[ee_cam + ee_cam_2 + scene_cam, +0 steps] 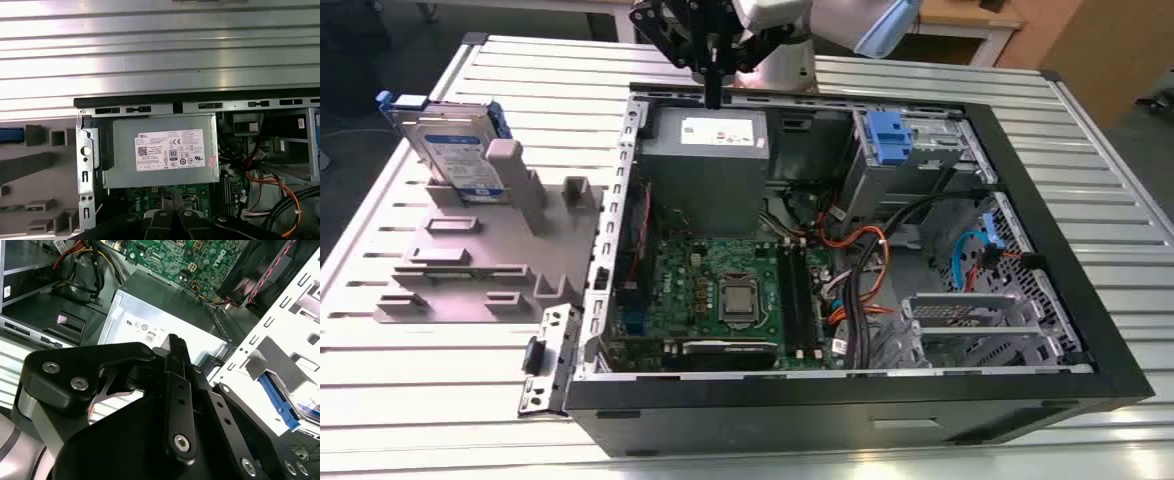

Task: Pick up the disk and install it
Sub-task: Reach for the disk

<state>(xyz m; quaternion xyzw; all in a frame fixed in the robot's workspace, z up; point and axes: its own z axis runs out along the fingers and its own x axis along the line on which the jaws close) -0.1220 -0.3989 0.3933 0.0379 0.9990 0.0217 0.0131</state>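
Observation:
The disk (460, 150) stands on edge in a grey holder (480, 250) on the table at the exterior view's left. It is a silver drive with a white-and-blue label in a blue carrier. The carrier's blue edge (279, 399) appears in the second wrist view, and a blue strip of it (11, 134) in the first wrist view. My gripper (716, 98) hangs above the back edge of the open computer case (854, 400), over the power supply (710, 135). Its fingers (172, 199) are shut together with nothing between them. The gripper is well apart from the disk.
Inside the case lie the motherboard (720, 290), bundles of cables (867, 250) and a drive bay holding a bare blue bracket (887, 135). The grey power supply with its white sticker (170, 150) sits right under the gripper. A ribbed metal table (1107, 200) surrounds the case.

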